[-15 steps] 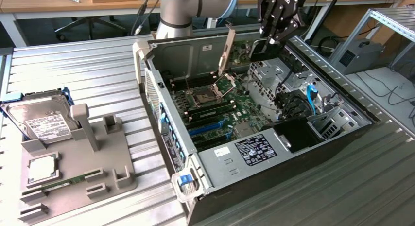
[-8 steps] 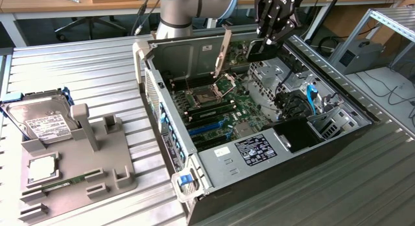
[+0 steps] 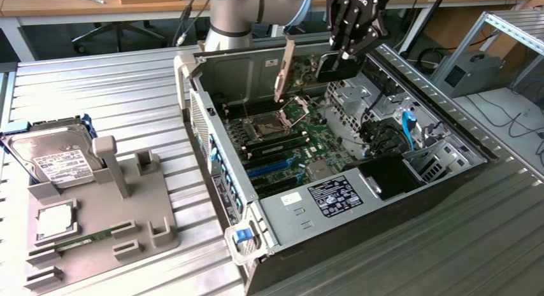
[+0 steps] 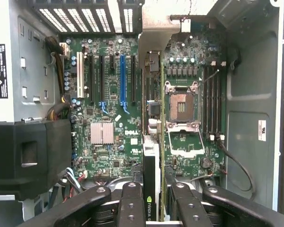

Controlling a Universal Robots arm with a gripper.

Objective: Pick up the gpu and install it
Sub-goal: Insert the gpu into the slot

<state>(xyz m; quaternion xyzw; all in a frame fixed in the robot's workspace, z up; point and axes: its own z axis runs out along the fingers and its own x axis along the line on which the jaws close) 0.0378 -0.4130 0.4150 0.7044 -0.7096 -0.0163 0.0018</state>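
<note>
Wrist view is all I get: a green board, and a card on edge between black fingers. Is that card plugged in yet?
Observer: No. In the exterior view the hand holds the gpu clear of the board, near the end of the open computer case farthest from that camera.
Visitor: What is the computer lying on?
Observer: It lies on its side on a ribbed metal table.
Visitor: Is anything else out there?
Observer: Yes. On the exterior view's left, a grey holder carries a hard drive with a white label.
</note>
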